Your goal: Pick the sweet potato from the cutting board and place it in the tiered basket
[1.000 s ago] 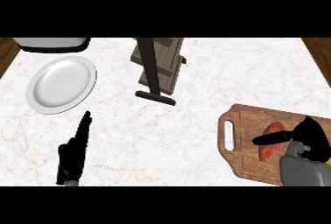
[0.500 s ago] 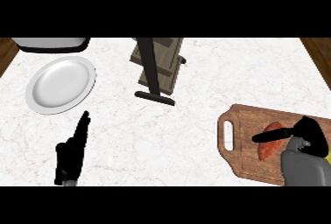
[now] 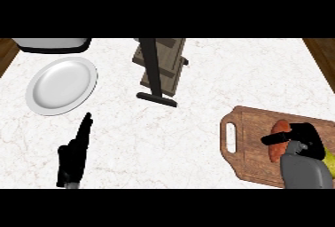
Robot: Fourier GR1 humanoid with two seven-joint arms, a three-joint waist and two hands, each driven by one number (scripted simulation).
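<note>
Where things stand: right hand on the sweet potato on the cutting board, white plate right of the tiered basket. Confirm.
One error: the head view shows the white plate left of the tiered basket, not right. The right hand is on the sweet potato on the cutting board.

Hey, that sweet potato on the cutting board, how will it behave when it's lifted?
Probably stiff: the sweet potato looks solid and elongated. Its rounded sides might roll on the flat cutting board. The right hand curls round its middle, so tipping seems unlikely.
</note>
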